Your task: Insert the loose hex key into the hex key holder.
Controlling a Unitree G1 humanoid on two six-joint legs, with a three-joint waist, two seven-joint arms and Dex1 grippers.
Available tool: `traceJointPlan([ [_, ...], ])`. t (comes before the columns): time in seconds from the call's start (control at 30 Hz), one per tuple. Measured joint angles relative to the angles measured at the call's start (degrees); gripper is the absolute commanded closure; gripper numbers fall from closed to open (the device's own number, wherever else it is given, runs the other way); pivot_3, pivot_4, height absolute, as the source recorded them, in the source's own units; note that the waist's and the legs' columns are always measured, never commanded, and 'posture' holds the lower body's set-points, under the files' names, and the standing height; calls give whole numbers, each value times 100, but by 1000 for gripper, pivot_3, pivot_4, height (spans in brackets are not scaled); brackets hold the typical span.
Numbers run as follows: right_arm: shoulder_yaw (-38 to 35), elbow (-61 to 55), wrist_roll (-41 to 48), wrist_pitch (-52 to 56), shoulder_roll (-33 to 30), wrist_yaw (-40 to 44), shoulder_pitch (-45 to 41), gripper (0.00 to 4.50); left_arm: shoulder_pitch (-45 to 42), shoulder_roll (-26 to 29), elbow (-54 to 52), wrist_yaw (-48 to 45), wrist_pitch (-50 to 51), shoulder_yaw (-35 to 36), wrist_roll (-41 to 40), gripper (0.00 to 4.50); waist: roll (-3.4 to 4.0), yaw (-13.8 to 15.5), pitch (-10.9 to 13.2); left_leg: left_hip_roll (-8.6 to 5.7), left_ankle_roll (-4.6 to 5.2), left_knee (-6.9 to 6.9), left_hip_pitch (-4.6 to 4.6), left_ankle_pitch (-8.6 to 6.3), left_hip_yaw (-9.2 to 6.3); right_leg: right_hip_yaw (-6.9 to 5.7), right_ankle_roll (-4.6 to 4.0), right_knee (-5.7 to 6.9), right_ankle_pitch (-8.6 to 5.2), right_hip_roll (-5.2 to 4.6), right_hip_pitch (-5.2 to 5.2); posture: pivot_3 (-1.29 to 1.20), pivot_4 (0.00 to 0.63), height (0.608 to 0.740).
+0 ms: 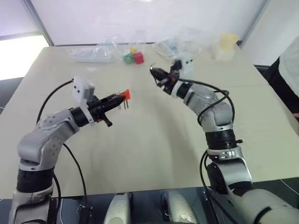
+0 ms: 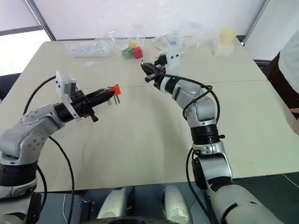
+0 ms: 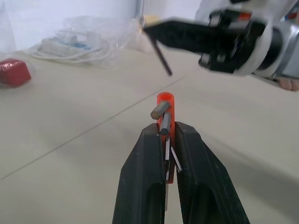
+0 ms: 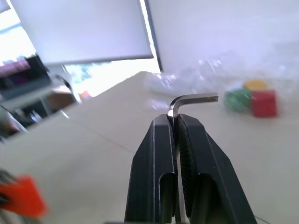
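The hex key holder (image 1: pixel 124 95) hangs above the table (image 1: pixel 154 135), left of the loose hex key (image 4: pixel 192 100). Cubes (image 1: pixel 133 57) sit behind both, on the table.

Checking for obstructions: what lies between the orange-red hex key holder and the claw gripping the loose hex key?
Nothing: in the left eye view, only bare beige table shows between the orange-red plastic hex key holder and the right claw.
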Motion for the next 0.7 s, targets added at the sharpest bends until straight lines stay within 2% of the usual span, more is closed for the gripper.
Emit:
traceJointPlan([
  [0.17,-47,-513,719,98,295,348,7,4483,-163,-43,142,-33,-69,-104,105,4500,0,-4,0,0,0,0,0,0,-1,-1,0,0,0,1,0,0,150,740],
  [0.33,28,-661,796,-255,498,500,173,4483,-193,-95,218,-37,-70,-108,142,4500,0,-4,0,0,0,0,0,0,-1,-1,0,0,0,0,-1,0,150,740],
  [0.57,455,-6,-435,-2085,954,130,257,4483,-308,-208,208,30,-19,-91,22,4500,0,-11,0,-2,0,-1,0,0,0,0,0,1,0,2,-3,0,150,740],
  [0.7,640,293,-884,-2705,1048,-28,283,4483,-331,-208,192,107,52,-56,-43,4500,0,-10,0,-1,-1,-2,0,0,0,0,0,1,0,-1,-4,0,150,740],
])
